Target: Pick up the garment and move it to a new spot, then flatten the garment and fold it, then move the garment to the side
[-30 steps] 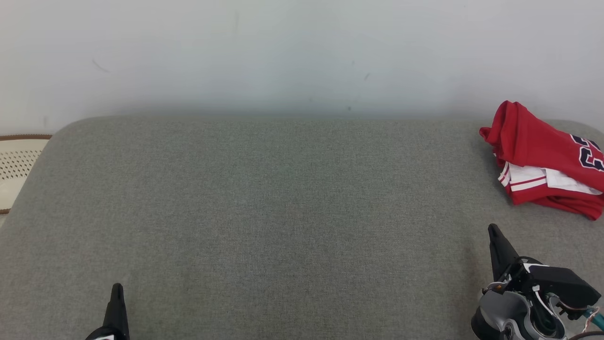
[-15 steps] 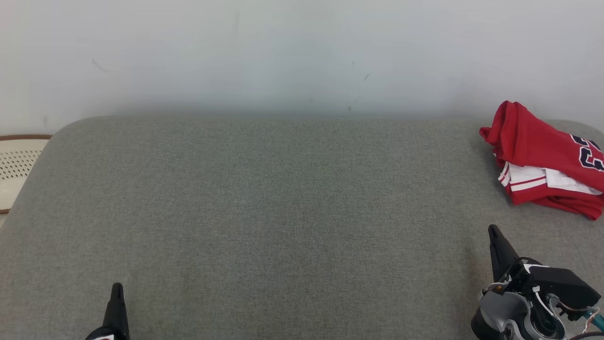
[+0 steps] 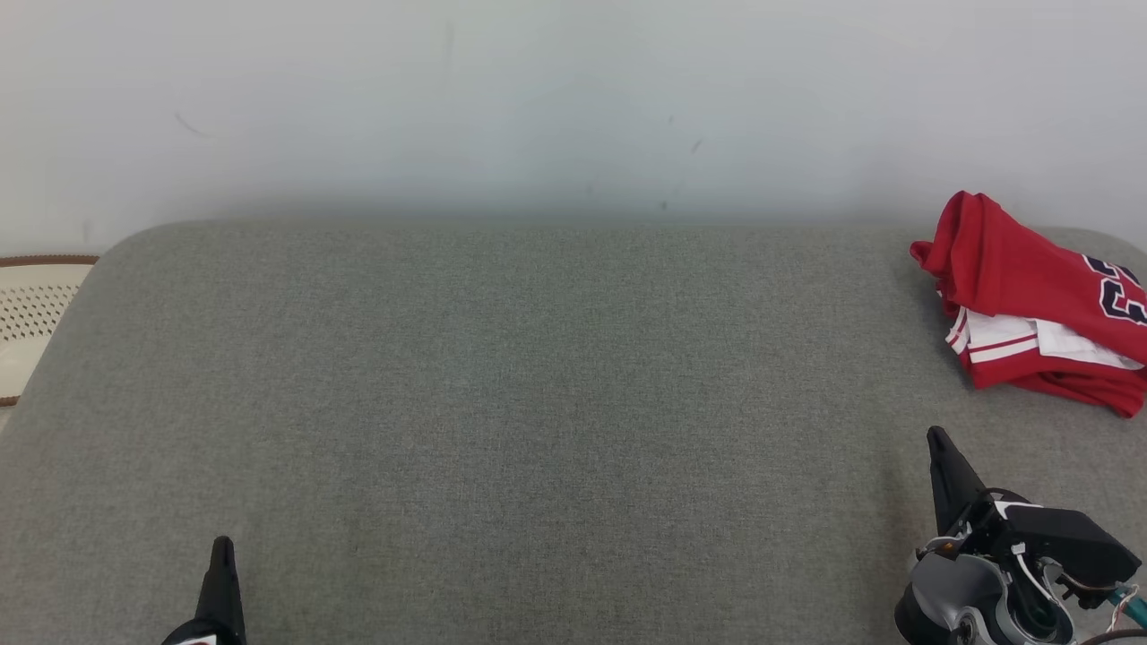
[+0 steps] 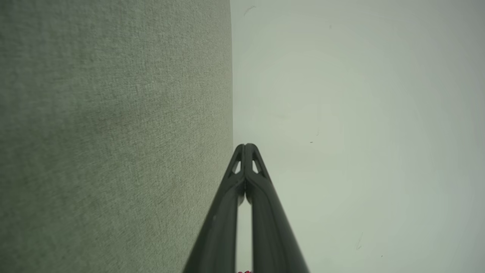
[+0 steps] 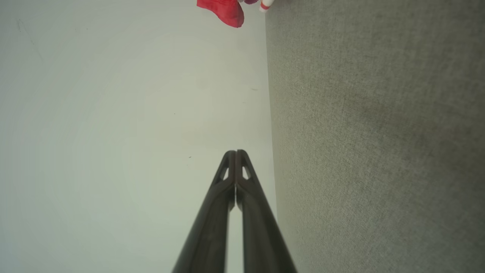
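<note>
My left pincer [image 3: 221, 551] is shut tight. Its two dark fingers press together and it holds nothing. My right pincer [image 3: 937, 441] is shut tight too, with nothing in it. Both are low and close to me over the grey bench [image 3: 538, 376], one at each side. Their tips point toward the pale wall [image 3: 538, 98]. The red garment [image 3: 1021, 278] lies in a bunch on the bench at the far right, near the back edge. It has white stripes and dark numbers. It is apart from my right pincer, past its tip. A cream thing with little holes [image 3: 27, 313] sits beyond the bench's left end.
</note>
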